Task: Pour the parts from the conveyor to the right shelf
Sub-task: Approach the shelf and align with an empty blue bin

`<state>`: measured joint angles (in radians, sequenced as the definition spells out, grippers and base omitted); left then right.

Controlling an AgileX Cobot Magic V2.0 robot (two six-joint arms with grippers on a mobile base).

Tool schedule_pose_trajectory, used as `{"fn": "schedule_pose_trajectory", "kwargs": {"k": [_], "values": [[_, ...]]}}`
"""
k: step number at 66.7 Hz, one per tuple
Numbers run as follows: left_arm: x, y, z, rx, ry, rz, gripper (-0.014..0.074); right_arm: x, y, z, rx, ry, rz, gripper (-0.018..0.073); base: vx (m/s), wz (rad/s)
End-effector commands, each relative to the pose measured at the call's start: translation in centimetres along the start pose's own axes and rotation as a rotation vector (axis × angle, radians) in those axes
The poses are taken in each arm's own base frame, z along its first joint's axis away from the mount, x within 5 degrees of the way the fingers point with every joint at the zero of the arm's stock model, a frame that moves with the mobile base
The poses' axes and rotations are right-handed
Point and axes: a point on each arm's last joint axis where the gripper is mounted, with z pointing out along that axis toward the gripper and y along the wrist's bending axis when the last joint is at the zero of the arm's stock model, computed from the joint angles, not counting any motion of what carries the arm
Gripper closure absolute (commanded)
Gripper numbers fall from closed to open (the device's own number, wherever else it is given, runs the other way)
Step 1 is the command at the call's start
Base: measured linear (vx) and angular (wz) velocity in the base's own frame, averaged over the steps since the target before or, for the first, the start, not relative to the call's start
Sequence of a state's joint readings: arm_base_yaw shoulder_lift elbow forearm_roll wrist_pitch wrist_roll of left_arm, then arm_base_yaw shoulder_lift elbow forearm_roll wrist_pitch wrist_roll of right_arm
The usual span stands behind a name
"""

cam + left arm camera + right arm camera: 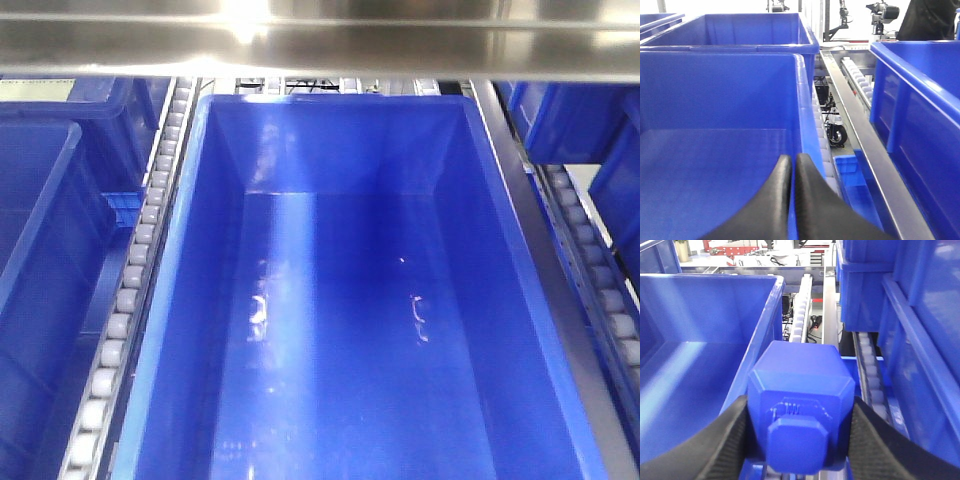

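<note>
Fingers of black ribbed material on the right gripper press against both sides of a small bright-blue plastic block, holding it fast. The block's short stud faces the wrist camera. It hangs close to the right wall of a large glossy deep-blue rectangular plastic bin; it seems to sit over the rim or the track just beside it, though the wrist view is too near to settle which. Beyond the block a row of small white rollers runs away along that wall, and further deep-blue bins stand to the right.

The left gripper has its two black fingers pressed together with nothing between them. It hovers over the right wall of another deep-blue bin. A similar bin stands behind that one, and a flat steel rail with white rollers separates them from a bin on the right.

From the front view, the stainless-steel rack shows a shiny crossbar across the top. Below it one wide blue bin lies open between two roller tracks, its floor bare and glaring with reflected light.
</note>
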<state>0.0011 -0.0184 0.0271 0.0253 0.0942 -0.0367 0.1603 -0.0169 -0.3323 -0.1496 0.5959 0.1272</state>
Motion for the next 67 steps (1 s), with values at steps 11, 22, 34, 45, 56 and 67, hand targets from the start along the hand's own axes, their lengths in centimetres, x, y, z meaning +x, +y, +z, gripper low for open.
{"fn": "schedule_pose_trajectory", "kwargs": {"k": [11,22,34,45,56,67], "values": [[-1.51,-0.05,-0.21,0.007,-0.102,-0.014,0.0603,-1.52,-0.01,-0.52,-0.001,-0.114,-0.019,0.0564,0.08,0.03],[-1.51,-0.05,-0.21,0.007,-0.102,-0.014,0.0603,-1.52,-0.01,-0.52,-0.001,-0.114,-0.019,0.0564,0.05,0.01],[-1.51,-0.05,-0.21,0.007,-0.102,-0.014,0.0603,-1.52,-0.01,-0.52,-0.001,-0.114,-0.019,0.0564,0.01,0.01],[-1.51,-0.05,-0.21,0.007,-0.102,-0.014,0.0603,-1.52,-0.01,-0.52,-0.001,-0.114,-0.019,0.0564,0.0,0.0],[-1.51,-0.05,-0.21,0.007,-0.102,-0.014,0.0603,-1.52,-0.01,-0.52,-0.001,-0.114,-0.019,0.0564,0.0,0.0],[-1.51,-0.05,-0.21,0.007,-0.102,-0.014,0.0603,-1.52,-0.04,-0.52,0.003,-0.115,-0.026,0.0564,0.0,0.0]]}}
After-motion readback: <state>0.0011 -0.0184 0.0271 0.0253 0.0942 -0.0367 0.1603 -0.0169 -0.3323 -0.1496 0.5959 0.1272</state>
